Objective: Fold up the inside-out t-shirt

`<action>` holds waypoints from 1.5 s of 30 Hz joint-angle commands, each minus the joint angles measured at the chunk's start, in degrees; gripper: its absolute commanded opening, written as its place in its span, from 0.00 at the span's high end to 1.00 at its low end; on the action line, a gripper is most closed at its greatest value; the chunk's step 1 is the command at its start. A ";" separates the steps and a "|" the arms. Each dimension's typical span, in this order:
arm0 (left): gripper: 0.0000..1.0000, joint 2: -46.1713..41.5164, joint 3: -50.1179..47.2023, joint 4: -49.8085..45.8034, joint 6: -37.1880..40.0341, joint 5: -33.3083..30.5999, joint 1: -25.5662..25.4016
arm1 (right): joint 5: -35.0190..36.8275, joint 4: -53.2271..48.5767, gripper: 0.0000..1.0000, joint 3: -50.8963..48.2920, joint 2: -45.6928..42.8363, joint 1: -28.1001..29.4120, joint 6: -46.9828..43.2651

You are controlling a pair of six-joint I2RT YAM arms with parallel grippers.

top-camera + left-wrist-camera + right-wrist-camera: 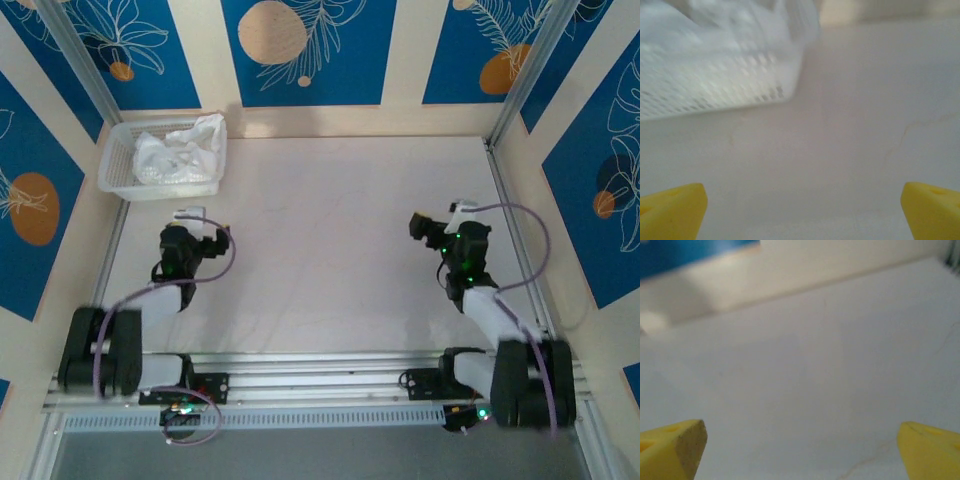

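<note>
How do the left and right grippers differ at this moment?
The left gripper points at the white mesh basket holding the t-shirt; the right gripper points at the table. The left gripper is close to the basket; the right gripper is far across. Both are open and empty.

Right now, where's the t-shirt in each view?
Top external: t-shirt bunched in the mesh basket, far-left corner.
Left wrist: t-shirt upper left, above the basket's mesh side.
Right wrist: faces table and wall.
Shared landmark: the basket, top and left wrist.
</note>
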 commanded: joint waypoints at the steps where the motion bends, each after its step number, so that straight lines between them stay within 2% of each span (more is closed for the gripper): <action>1: 0.01 -10.35 5.40 -13.24 -9.01 -7.44 -0.40 | -2.93 -27.44 0.06 6.96 -7.68 0.98 10.89; 3: 0.01 -11.39 12.72 -22.55 -14.30 -8.38 -0.40 | -9.57 -37.44 0.06 12.59 -7.72 3.54 13.74; 6: 0.01 -4.61 29.08 -38.90 -18.91 -9.44 0.51 | -18.32 -50.95 0.06 22.84 -2.46 11.14 14.09; 9: 0.01 7.48 45.08 -47.87 -22.11 -3.08 4.49 | -18.72 -59.62 0.04 30.34 3.42 21.73 11.40; 11: 0.01 17.56 56.62 -54.02 -23.91 1.74 6.89 | -18.47 -60.71 0.03 31.85 5.72 25.83 11.43; 14: 0.01 33.74 76.03 -63.90 -24.92 7.17 9.00 | -19.76 -59.00 0.03 31.25 6.79 27.57 13.21; 18: 0.02 51.05 96.25 -70.98 -23.27 7.23 9.09 | -18.77 -55.95 0.03 28.22 5.61 27.71 15.27; 21: 0.05 60.00 105.56 -73.82 -22.17 9.64 9.01 | -18.34 -55.10 0.03 26.73 4.28 27.66 15.60; 24: 0.17 66.18 111.16 -76.16 -21.27 13.19 9.06 | -17.54 -53.37 0.03 24.76 2.78 27.41 16.67; 25: 0.28 67.16 111.68 -76.70 -21.16 13.60 9.01 | -17.43 -52.68 0.03 23.92 2.41 27.40 17.36; 26: 0.49 67.50 111.61 -76.90 -20.80 13.87 9.05 | -17.61 -52.22 0.03 23.38 2.07 27.48 18.12; 27: 0.79 67.51 111.60 -77.02 -20.38 14.25 9.01 | -17.88 -51.82 0.03 22.72 1.73 27.54 18.84; 28: 1.00 67.07 111.60 -77.12 -20.03 14.66 9.07 | -18.01 -51.70 0.03 22.33 1.38 27.65 19.36; 33: 1.00 58.14 111.79 -74.73 -19.57 18.16 8.52 | -15.90 -51.75 0.03 21.12 -1.82 28.02 20.79; 36: 1.00 51.15 116.34 -73.00 -20.57 22.43 6.71 | -13.94 -51.23 0.03 20.66 -4.65 28.20 21.54; 40: 1.00 45.48 128.87 -74.64 -22.45 27.10 1.05 | -12.17 -51.43 0.03 20.53 -8.30 28.28 21.82; 45: 1.00 37.21 128.04 -74.41 -22.50 28.71 -8.68 | -10.12 -52.84 0.03 19.81 -11.97 28.28 22.25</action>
